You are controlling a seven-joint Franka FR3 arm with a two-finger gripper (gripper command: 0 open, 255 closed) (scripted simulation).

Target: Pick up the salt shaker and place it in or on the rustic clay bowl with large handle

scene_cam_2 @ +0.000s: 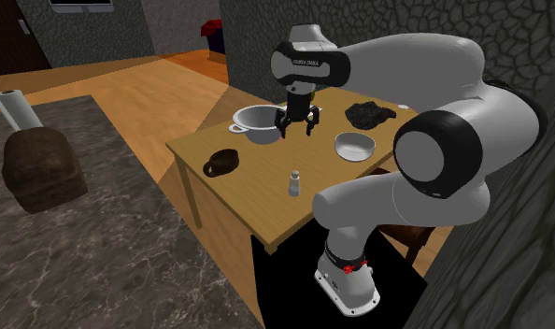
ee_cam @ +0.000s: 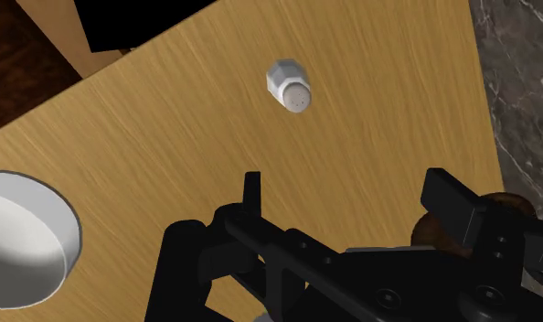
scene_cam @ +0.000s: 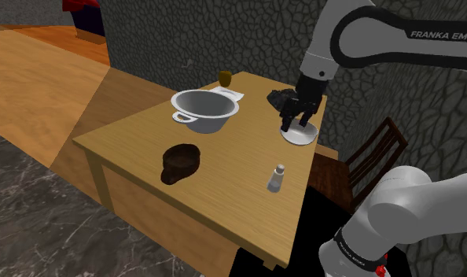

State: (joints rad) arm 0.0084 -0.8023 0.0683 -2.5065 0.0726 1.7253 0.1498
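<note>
gripper (scene_cam: 298,120) is spread wide and empty, nothing between the fingers (ee_cam: 251,194). Main risk, as I read it: the salt shaker (scene_cam: 277,178) is small, narrow and upright, and it stands close to the edge of the table (scene_cam: 224,212). One fingertip landing on its cap or clipping its side on the way down would tip it, and it could roll off. Second risk: a pinch high on the cap instead of the body might let it swing or slip during the carry. Third is the drop-off. The clay bowl (scene_cam: 179,162) looks shallow, so a tall shaker released from height could topple out. The grey pot (scene_cam: 204,112) sits just behind the clay bowl and is the easy wrong target. The white bowl (scene_cam: 301,137) lies on the far side from the clay bowl, under the hand in the shoulder view, so a sloppy descent could nudge it. Position: the shaker is well apart from the clay bowl, to that bowl's right in the shoulder view. The hand hangs above the table, farther from the clay bowl than the shaker is. In the wrist view the shaker lies ahead of the fingertips and below them, clearly apart and not yet between them. The brown patch behind one finger there is probably the clay bowl, can't confirm.
</note>
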